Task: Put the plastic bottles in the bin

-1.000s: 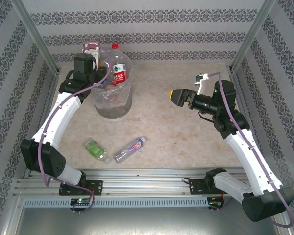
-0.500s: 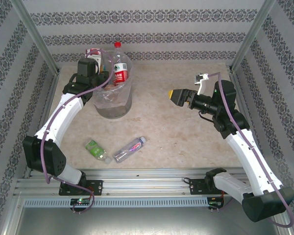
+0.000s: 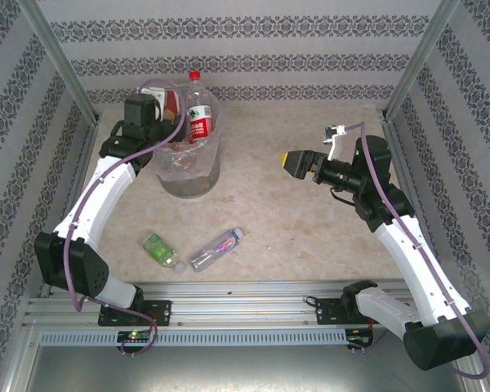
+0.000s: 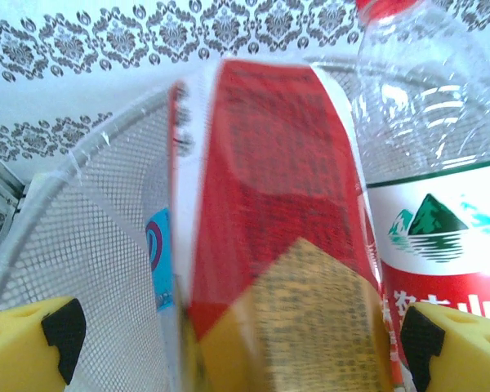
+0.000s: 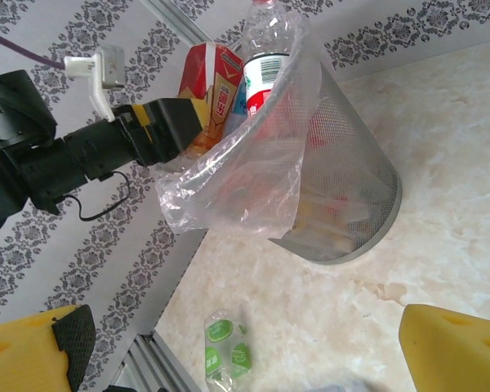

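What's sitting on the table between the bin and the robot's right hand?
Nothing: seen from above, the table is bare between the bin and the right hand.

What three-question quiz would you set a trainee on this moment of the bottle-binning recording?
1. True or false: the right claw holds a bottle.
2. How many bottles lie on the table outside the bin?
3. Where is the left claw? A. at the bin's rim; B. over the table's near edge; C. touching the right claw.

Key:
1. False. Its jaws stand open with nothing between them.
2. Two: the green-labelled bottle and the clear bottle beside it.
3. A.
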Action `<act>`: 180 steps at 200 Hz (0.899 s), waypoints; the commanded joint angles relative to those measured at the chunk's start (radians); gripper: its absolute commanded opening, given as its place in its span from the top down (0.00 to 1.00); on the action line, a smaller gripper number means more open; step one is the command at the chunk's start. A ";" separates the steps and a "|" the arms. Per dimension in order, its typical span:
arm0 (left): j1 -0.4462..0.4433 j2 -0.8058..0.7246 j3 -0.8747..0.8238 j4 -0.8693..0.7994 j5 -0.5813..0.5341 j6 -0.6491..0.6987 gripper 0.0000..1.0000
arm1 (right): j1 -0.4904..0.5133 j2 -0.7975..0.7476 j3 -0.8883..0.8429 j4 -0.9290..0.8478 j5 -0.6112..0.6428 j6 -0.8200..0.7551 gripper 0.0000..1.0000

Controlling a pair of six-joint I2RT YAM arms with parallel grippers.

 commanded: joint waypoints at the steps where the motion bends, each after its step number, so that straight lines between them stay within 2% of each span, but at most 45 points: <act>1: 0.012 -0.014 0.075 -0.014 0.023 -0.014 0.00 | -0.006 -0.008 -0.013 0.007 0.006 -0.020 0.04; 31: 0.022 0.056 0.154 -0.039 0.027 -0.007 0.05 | -0.007 -0.018 -0.015 0.007 0.009 -0.020 0.04; 75: 0.029 0.141 0.200 -0.066 0.084 -0.024 0.23 | -0.010 -0.028 -0.021 -0.012 0.021 -0.031 0.04; 108: 0.029 0.152 0.168 -0.059 0.118 -0.049 0.37 | -0.012 -0.024 -0.021 -0.010 0.020 -0.032 0.04; 143: 0.030 0.120 0.083 -0.034 0.138 -0.065 0.42 | -0.012 -0.014 -0.023 0.002 0.015 -0.024 0.04; 180: 0.030 0.084 0.031 -0.007 0.141 -0.041 0.43 | -0.012 -0.002 -0.025 0.013 0.009 -0.020 0.04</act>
